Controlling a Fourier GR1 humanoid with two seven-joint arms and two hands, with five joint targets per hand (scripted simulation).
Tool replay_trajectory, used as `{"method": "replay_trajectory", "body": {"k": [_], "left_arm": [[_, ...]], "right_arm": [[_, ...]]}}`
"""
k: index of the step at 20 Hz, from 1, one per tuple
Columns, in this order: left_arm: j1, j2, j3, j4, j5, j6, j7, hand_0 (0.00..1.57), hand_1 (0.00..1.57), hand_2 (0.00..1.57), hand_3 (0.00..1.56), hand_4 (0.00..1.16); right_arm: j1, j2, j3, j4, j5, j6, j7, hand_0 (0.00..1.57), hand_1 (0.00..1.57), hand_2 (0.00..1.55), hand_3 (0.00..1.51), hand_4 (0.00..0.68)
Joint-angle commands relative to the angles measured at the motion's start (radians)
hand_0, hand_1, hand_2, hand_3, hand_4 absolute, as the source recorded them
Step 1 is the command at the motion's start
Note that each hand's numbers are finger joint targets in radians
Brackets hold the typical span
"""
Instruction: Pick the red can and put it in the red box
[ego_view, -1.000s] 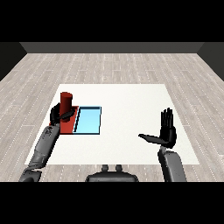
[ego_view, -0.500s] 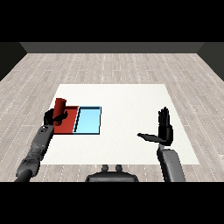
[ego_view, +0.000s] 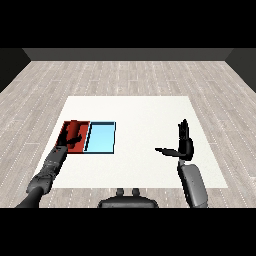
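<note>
White table (ego_view: 135, 110): red can (ego_view: 69, 131), seemingly lying in red tray (ego_view: 80, 148), under open left hand (ego_view: 73, 139).

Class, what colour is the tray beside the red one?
Light blue tray, seen in the head view.

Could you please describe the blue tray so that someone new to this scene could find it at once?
Look at the white table and go to its left part, where two shallow trays lie side by side. The blue tray is the one on the right, nearer the table's middle. Unlike the red tray beside it, it is light blue and no hand is over it.
</note>
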Motion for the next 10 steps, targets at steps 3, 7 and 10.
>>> {"method": "replay_trajectory", "body": {"k": [3,7,10], "left_arm": [[-0.043,0.026,-0.078,0.102,-0.093,-0.144,0.012,0.00,0.00,0.00,0.00,0.31],[-0.101,0.057,-0.092,0.139,-0.127,-0.065,0.106,0.00,0.00,0.00,0.00,0.00],[-0.111,0.067,-0.051,0.128,-0.092,-0.057,0.096,0.00,0.00,0.00,0.00,0.00]], "right_arm": [[0.043,0.020,0.008,0.027,0.005,0.015,-0.079,0.00,0.00,0.00,0.00,0.000],[0.026,0.037,0.016,0.029,0.011,0.015,-0.080,0.00,0.00,0.00,0.00,0.000],[0.026,0.029,-0.007,0.050,-0.013,0.047,-0.107,0.00,0.00,0.00,0.00,0.000]]}}
